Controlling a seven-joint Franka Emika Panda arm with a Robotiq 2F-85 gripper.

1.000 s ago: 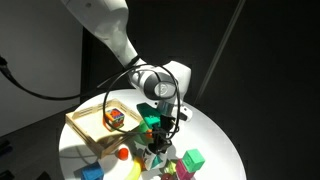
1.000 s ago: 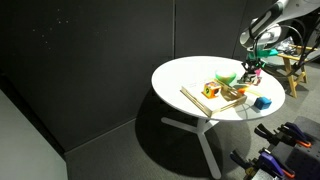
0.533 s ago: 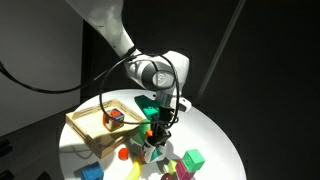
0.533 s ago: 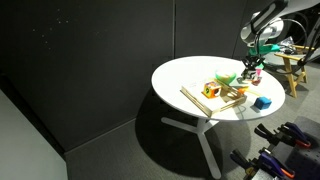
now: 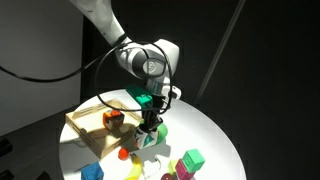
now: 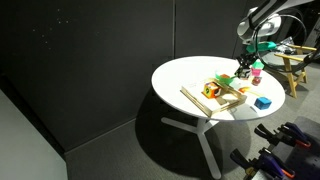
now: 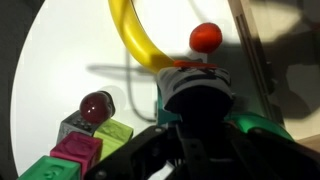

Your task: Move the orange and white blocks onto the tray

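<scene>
A shallow light wooden tray (image 5: 85, 130) is seen at the left of the round white table (image 5: 215, 130). The cube with a white face and reddish sides (image 5: 112, 118) is already lying inside it. Just to the right of the tray, the gripper (image 5: 149, 124) is held above the table. Its jaws are clenched on what appears to be a mostly white object with dark marks and teal and orange parts (image 7: 192, 66).

For the carry to be done well, the object should be taken leftward high enough to pass the raised rim. It should then be lowered onto bare tray floor beside the white-faced cube, not on top of it. The jaws should be released only once the object is low, so that it does not bounce out.

The tray's contents are shown only in an exterior view. The clutter beneath is shown closely only by the wrist view: a yellow curved piece (image 7: 135, 35), a small round orange bead (image 7: 205, 37) and a dark red ball (image 7: 97, 105).
</scene>
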